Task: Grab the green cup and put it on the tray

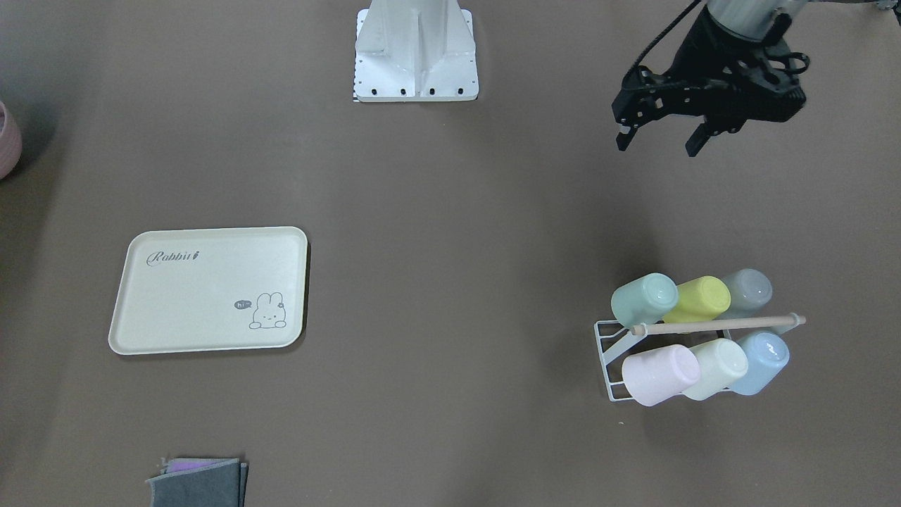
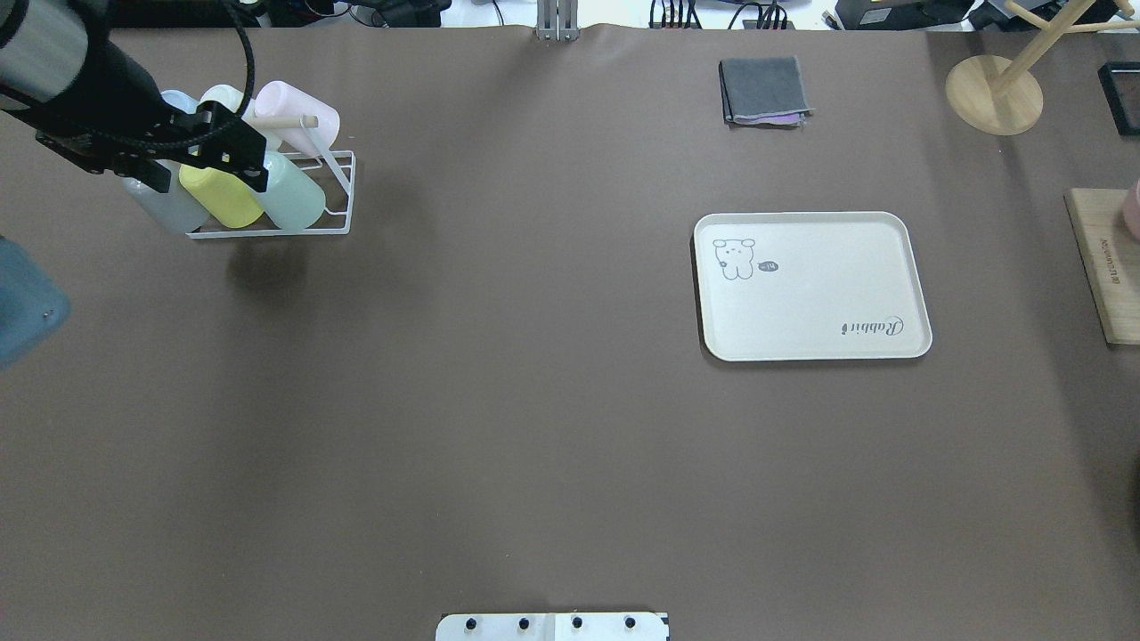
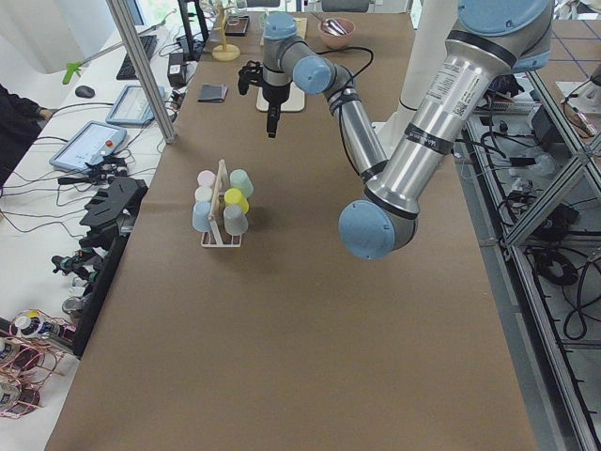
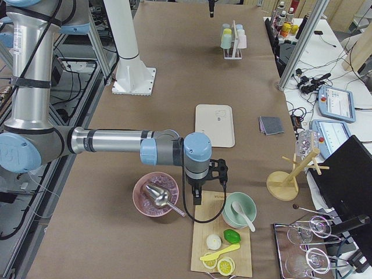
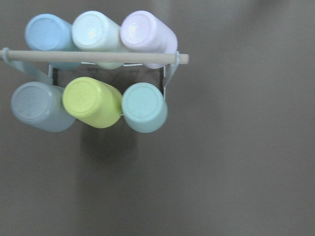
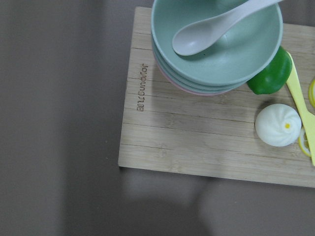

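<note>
The green cup point(image 1: 644, 299) is a mint tumbler lying tilted on a white wire rack point(image 1: 605, 352), at the end of the row nearer the robot, beside a yellow-green cup point(image 1: 698, 298). From above, the left wrist view shows the green cup point(image 5: 144, 107) under the rack's wooden bar point(image 5: 98, 56). My left gripper point(image 1: 658, 143) hangs open and empty, well above the table on the robot's side of the rack. The cream tray point(image 1: 211, 289) lies bare far across the table. My right gripper point(image 4: 197, 197) is over a wooden board; it is open and empty.
The rack also holds pink point(image 1: 658, 374), cream point(image 1: 718, 367), blue point(image 1: 761, 360) and grey point(image 1: 747, 292) cups. A folded grey cloth point(image 2: 764, 89) and a wooden stand point(image 2: 993, 93) sit at the far edge. Stacked bowls point(image 6: 216, 44) rest on the cutting board point(image 6: 197, 142). The robot base point(image 1: 415, 56) stands mid-table.
</note>
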Motion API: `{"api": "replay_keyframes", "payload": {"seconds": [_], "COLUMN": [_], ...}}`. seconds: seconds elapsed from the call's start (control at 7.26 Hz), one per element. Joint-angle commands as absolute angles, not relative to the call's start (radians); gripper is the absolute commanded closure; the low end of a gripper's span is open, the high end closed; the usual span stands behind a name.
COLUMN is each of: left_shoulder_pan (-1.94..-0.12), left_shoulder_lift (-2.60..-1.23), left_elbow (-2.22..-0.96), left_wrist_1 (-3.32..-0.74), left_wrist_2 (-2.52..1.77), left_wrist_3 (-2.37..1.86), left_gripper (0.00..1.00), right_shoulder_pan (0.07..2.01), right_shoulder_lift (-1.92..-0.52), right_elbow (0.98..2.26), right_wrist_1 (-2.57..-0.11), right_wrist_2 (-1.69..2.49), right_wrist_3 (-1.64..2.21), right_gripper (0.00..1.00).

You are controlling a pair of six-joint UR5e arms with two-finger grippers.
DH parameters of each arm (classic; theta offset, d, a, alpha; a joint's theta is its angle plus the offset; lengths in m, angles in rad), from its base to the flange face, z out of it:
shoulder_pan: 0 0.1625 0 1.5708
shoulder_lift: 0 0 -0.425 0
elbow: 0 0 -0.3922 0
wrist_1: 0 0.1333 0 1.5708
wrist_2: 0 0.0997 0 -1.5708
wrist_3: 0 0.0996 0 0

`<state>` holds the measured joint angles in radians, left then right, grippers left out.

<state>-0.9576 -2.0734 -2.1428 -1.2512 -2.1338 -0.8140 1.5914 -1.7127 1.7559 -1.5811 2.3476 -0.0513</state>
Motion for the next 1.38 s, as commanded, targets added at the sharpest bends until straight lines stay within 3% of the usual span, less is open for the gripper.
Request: {"api": "replay_keyframes", "payload": {"seconds": [0.0,0.55,1.24], "left_shoulder_pan": [-0.859,-0.652,-0.431], "left_shoulder_lift": [-2.015,-1.968,-1.914], "left_elbow": [-2.169,-2.171,-2.105], "left_wrist_1": [-1.374,-1.437,-1.437], "left_wrist_2": [-2.025,-1.601,-0.874], "left_wrist_3": [-0.483,0.218,0.893], "left_gripper": [0.02,0.02,0.02], "right_shoulder_pan": [1.522,1.223,1.083], "right_shoulder_lift": [-1.707,-1.685,-1.406], "right_elbow": [1.798,1.773,1.465], "right_wrist_1": [-1.578,-1.214,-0.976], "right_wrist_2": [2.375,2.318,2.306], "right_wrist_3": [0.073,0.552,0.719], "right_gripper": [0.00,0.00,0.00]}}
